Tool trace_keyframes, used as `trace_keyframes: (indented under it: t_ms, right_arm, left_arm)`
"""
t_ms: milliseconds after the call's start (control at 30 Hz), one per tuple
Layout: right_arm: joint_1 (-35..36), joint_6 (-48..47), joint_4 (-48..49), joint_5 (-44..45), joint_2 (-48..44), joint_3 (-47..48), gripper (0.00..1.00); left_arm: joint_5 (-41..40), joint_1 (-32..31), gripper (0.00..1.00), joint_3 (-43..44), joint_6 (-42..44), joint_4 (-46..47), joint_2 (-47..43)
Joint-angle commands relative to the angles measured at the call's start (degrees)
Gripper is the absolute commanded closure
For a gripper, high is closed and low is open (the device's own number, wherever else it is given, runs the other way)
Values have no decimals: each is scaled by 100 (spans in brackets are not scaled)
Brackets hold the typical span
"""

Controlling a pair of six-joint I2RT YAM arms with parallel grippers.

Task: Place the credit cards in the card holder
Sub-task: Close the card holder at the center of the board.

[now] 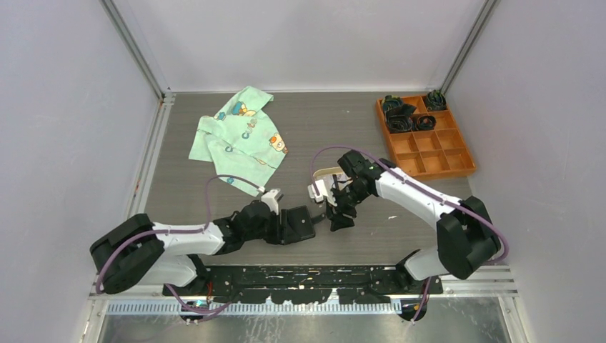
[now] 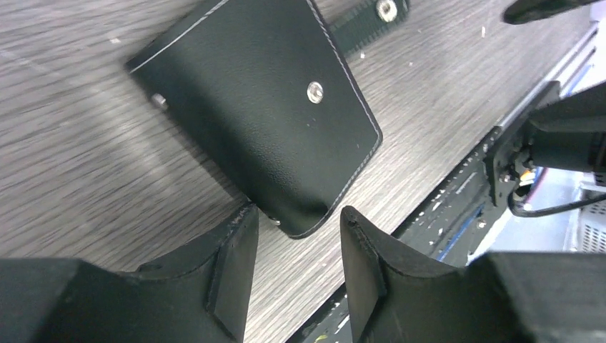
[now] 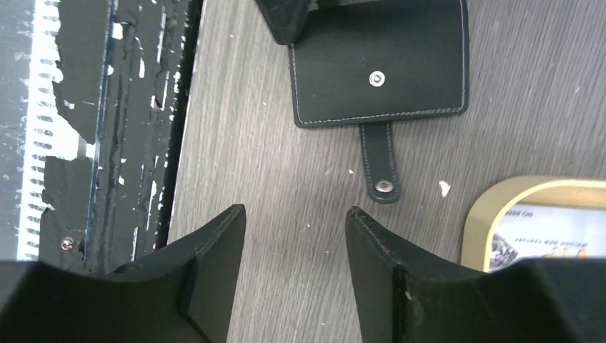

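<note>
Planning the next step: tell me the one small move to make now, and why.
Probably close the left fingers on the corner of the card holder between them, to steady it. It lies shut and flat, its snap tab undone; the right fingers stand open and empty, free to lift the cover.

Left arm (image 1: 186, 239) stretches low toward centre; left hand (image 2: 296, 221) has its fingers parted. Right arm (image 1: 414, 193) bends inward; right hand (image 3: 296, 214) is pitched downward, fingers parted, gap empty.
</note>
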Motion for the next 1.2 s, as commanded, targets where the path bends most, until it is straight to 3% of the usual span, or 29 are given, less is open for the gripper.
trace_keyframes:
  t_ms: [0,267,433,633,767,1033,1167]
  right_arm:
    - [-204,324,30,85,280,292,44]
    - [-780,933,126,-86,241,277,50]
    - [-838,1542,270,-314,505,303,52]
    - [-776,2138,252,-175,1114,582,62]
    - [-637,2613,778,463,1149,539,73]
    - [-344,3416,2084,2273,1211,355,82]
    - [-315,4250,2899,3289,1258,282,84]
  left_arm:
    - [688,-17,53,345,-258,1051,437]
    - [965,-309,53,615,-308,1742,980]
    - [711,-296,53,373,204,1375,232]
    - [23,-206,50,139,812,296,-1019]
    - [-166,-32,49,105,1009,-85,-1480]
    - [-265,88,49,97,1100,-134,-1620]
    - [-265,91,49,20,1068,-52,-1580]
